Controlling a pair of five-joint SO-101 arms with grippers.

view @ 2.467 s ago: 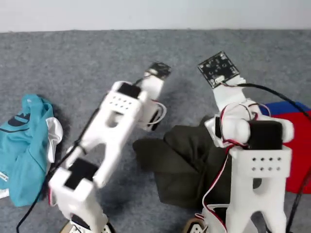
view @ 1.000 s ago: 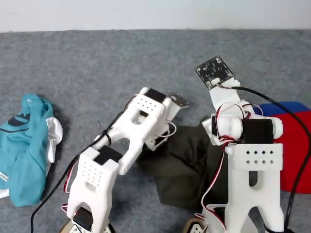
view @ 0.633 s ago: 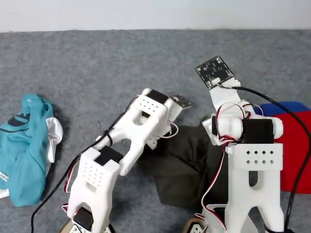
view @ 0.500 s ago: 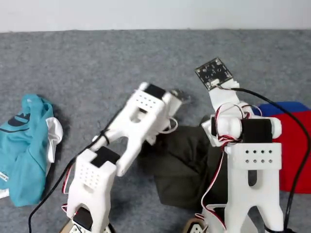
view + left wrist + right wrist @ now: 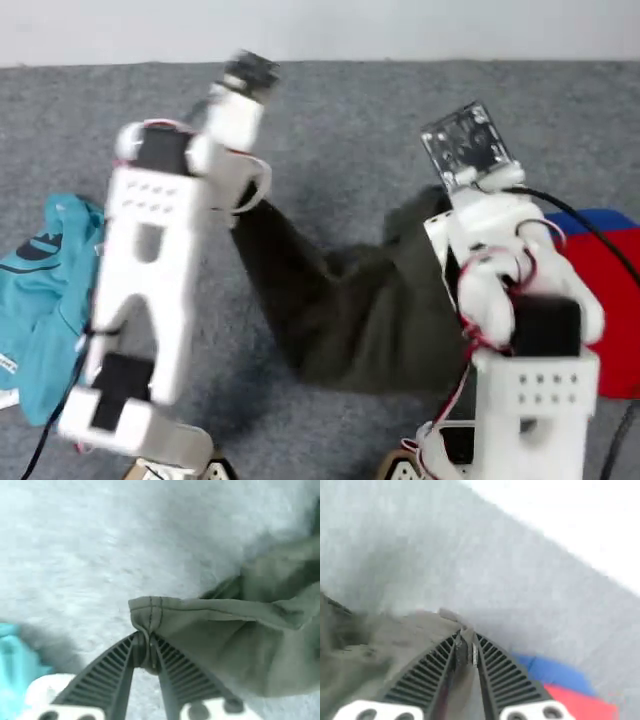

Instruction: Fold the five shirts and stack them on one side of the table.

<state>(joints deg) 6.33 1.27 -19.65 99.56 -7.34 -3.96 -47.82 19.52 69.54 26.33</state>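
Both arms are on the dark green shirt in the middle of the grey counter! The left gripper has its fingers pressed together on a stitched hem corner, and the fold of fabric pokes up just past the fingertips. From there the cloth runs off in a wide, loose sheet. Over on the other side, the right gripper is pinched tight on another edge of the same shirt, with a small peak of cloth showing above its tips.

From the high view, the shirt is stretched between the two arms. One end is tucked under the left arm's wrist and the other sits under the right arm's. The middle sags in a broad, wrinkled swathe toward the near side of the counter. I can't tell how much of it is clear of the surface.

Out at the left edge lies a crumpled teal shirt, well apart from the green one. At the right edge, partly behind the right arm, sit the red and blue clothes.
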